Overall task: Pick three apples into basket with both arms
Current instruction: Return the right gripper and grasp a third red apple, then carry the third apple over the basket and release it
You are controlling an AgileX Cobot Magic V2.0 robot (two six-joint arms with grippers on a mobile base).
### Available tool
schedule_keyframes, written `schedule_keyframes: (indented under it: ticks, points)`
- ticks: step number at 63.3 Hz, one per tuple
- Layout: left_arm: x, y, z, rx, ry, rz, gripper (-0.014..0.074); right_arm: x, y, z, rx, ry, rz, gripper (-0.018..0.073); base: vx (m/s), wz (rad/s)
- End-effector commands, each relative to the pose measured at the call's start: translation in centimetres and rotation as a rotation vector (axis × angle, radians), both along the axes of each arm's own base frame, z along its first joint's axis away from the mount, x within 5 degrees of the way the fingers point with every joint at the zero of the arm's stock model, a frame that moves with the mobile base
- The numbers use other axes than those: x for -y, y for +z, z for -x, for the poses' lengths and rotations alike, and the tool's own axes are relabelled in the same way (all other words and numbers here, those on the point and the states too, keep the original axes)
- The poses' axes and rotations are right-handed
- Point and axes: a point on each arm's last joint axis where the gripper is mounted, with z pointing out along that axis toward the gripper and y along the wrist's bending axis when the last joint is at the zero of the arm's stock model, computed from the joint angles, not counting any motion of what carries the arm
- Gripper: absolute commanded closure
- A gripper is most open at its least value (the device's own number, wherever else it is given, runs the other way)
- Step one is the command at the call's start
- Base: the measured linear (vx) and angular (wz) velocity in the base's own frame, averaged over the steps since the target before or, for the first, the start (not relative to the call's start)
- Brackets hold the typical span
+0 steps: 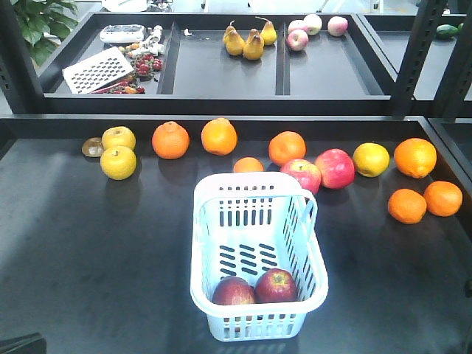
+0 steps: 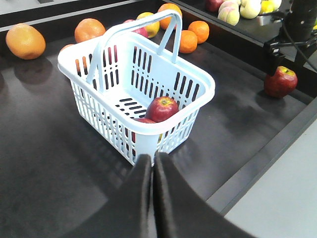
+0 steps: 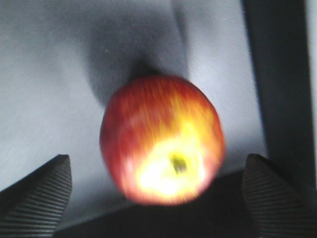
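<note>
dark tabletop; blurred maroon-red apple shows a yellow patch.

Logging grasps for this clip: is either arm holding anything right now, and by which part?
Nothing is held. The right gripper is open, its jaws either side of an apple without touching. The left gripper is shut on nothing.

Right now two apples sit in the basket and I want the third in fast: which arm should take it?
Right. Its gripper has open jaws either side of the last apple on the table edge. The left gripper is shut, empty, near the basket, away from that apple.
</note>
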Motion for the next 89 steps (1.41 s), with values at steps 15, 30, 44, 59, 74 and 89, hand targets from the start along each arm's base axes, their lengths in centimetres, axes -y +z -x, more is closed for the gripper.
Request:
schedule_keyframes:
  ticks: [15,30,44,59,74,89]
  points:
    - [0.0,1.0,-0.3,0.033,0.028,0.057,0.0603,0.7,-1.5,-0.9,0.016,0.024,0.009,-0.0065,0.0,0.0]
    - [0.0,1.0,-0.3,0.034,0.029,0.057,0.0603,0.4,-0.5,-0.9,0.031,0.005,-0.007,0.0186,0.0,0.0]
    - [0.0,1.0,-0.3,0.034,0.029,0.058,0.0603,-1.5,4.8,-0.8,0.217,0.053,-0.13,0.0575,0.0,0.0]
    - [0.0,1.0,-0.3,0.034,0.029,0.058,0.0603,-5.4,13.1,1.5,0.508,0.153,-0.316,0.0563,0.0,0.0]
    - [0.0,1.1,-0.3,0.037,0.032,0.059,0.0603,-11.6,20.0,5.0,0.785,0.356,-0.475,0.0562,0.0,0.0]
    - [0.0,1.1,-0.4,0.039,0.033,0.06,0.0603,-20.4,20.4,4.3,0.843,0.544,-0.577,0.0559,0.0,0.0]
